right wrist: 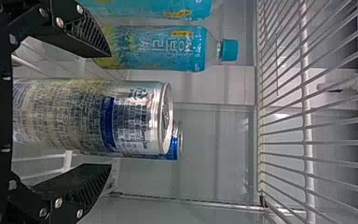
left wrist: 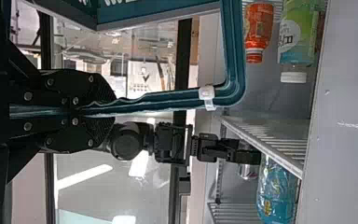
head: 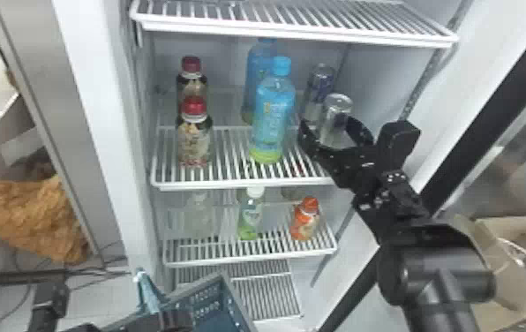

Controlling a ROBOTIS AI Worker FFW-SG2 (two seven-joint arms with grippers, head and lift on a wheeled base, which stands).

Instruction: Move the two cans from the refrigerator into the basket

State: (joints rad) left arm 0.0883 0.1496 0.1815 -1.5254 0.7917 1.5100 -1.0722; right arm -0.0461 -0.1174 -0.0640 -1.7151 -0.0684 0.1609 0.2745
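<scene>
Silver near can (head: 336, 115): upright on the refrigerator's middle shelf (head: 231, 176), toward the right side, between the right end effector's two fingers.
Right end effector (head: 329, 127): released, its black fingers spread to either side of the near can, with a gap showing on both sides in the right wrist view.
Far can (head: 320, 81): silver and blue, upright just behind the near can and a little to its left.
Blue-capped bottles (head: 273, 115): two, one behind the other, left of the cans on the same shelf.
Red-capped bottles (head: 193, 141): two, also one behind the other, near that shelf's left side.
Shelf below (head: 275, 256): an orange bottle (head: 305, 220) at right, a white-capped green bottle (head: 251, 216) in the middle, a clear bottle (head: 198, 216) at left.
Basket (head: 227, 287): teal, low in front of the refrigerator, tilted in the head view.
Left end effector (head: 169, 320): clenched on the basket's teal handle (left wrist: 158, 100).
Cardboard box (head: 511, 269): open, to the right, beyond the right arm.
</scene>
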